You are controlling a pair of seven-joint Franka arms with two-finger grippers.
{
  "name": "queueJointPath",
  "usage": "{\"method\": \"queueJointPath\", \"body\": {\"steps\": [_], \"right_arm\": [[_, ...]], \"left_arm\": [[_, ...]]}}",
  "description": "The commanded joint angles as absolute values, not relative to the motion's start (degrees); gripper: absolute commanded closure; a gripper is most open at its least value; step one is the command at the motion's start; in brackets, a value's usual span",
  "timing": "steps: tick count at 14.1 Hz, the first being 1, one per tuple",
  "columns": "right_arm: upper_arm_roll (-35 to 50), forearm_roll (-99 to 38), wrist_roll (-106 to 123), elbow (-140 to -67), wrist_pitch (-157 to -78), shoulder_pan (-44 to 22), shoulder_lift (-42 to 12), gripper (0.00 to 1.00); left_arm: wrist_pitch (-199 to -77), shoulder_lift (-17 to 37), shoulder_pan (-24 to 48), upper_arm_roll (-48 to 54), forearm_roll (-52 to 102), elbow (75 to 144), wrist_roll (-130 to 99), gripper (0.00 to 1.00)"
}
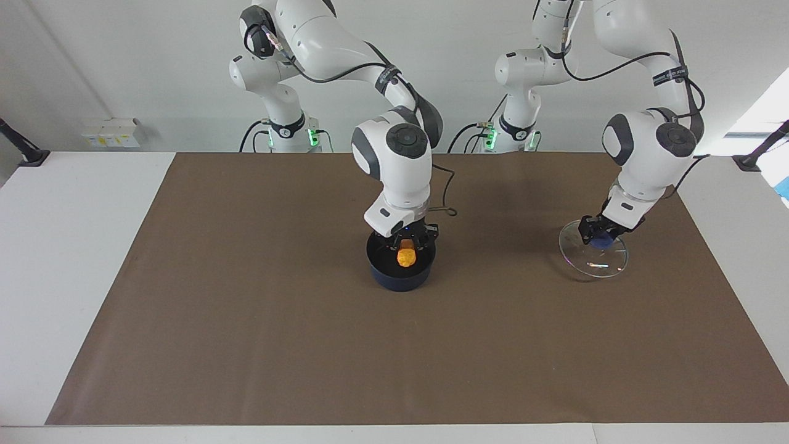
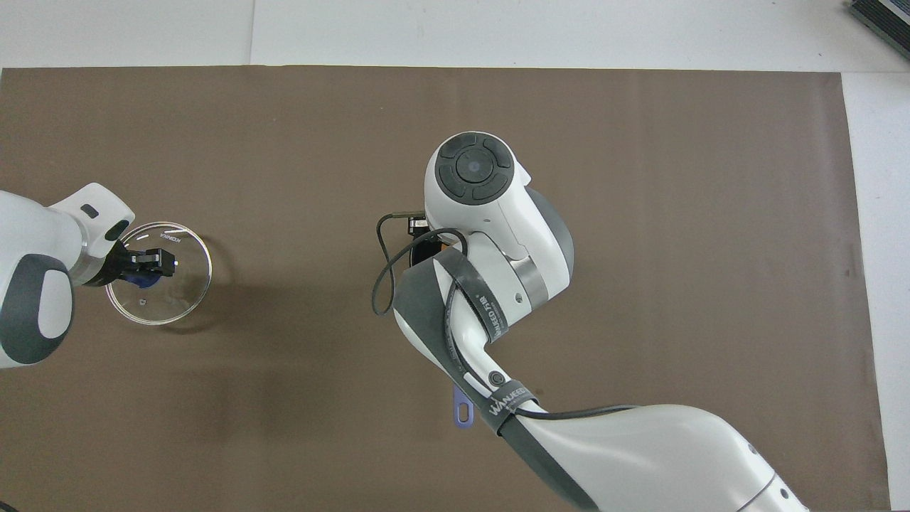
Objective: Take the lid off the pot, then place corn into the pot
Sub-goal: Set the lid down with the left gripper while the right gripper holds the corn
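The dark blue pot (image 1: pixel 400 279) stands open in the middle of the brown mat. My right gripper (image 1: pixel 407 245) is over its mouth, shut on the orange-yellow corn (image 1: pixel 407 255), which hangs upright just inside the rim. In the overhead view the right arm hides the pot's bowl and the corn; only the end of the pot's blue handle (image 2: pixel 463 410) shows. The clear glass lid (image 1: pixel 593 258) is toward the left arm's end of the table, low over or on the mat. My left gripper (image 1: pixel 601 237) is shut on its blue knob (image 1: pixel 601 242). The lid (image 2: pixel 178 284) and left gripper (image 2: pixel 146 267) also show from above.
The brown mat (image 1: pixel 246 320) covers most of the white table (image 1: pixel 68 277). A black cable loop (image 2: pixel 380 284) hangs off the right wrist beside the pot. Small white boxes (image 1: pixel 114 132) sit by the wall near the right arm's end.
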State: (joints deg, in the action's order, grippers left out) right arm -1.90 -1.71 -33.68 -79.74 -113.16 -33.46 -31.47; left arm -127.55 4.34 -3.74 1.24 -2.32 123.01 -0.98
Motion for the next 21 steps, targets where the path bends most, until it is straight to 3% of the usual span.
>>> {"method": "queueJointPath", "body": {"steps": [1, 3, 4, 5, 10, 21], "right_arm": [[-1.58, -2.37, -33.84, -83.12, -116.0, -33.31, -31.2, 1.0], [-1.58, -2.37, -33.75, -86.73, -117.6, -33.4, -29.63, 1.0], [-1.58, -2.37, -33.75, -87.88, -117.77, -33.4, -29.27, 1.0], [-1.5, -2.37, -33.58, -88.33, -117.86, -33.4, -29.01, 1.0], [-1.49, -2.37, -33.05, -89.99, -120.66, -33.84, -29.18, 1.0], [-1.49, -4.48, -32.7, -88.24, -124.35, -32.61, -30.59, 1.0]], "left_arm": [[-131.91, 2.55, -5.53, 1.85, -0.18, 127.87, 0.53, 1.0], [-133.5, 3.51, -5.8, 1.85, 0.0, 128.93, 0.97, 1.0], [-133.42, 3.78, -5.89, 1.85, 0.09, 128.85, 1.75, 0.65], [-133.42, 3.78, -5.8, 1.85, 0.09, 128.85, 2.19, 0.01], [-132.28, 4.04, -5.01, 1.85, 0.09, 126.66, 2.72, 0.0], [-114.1, 5.27, 3.77, 2.2, 0.09, 108.65, 2.9, 0.0]]}}
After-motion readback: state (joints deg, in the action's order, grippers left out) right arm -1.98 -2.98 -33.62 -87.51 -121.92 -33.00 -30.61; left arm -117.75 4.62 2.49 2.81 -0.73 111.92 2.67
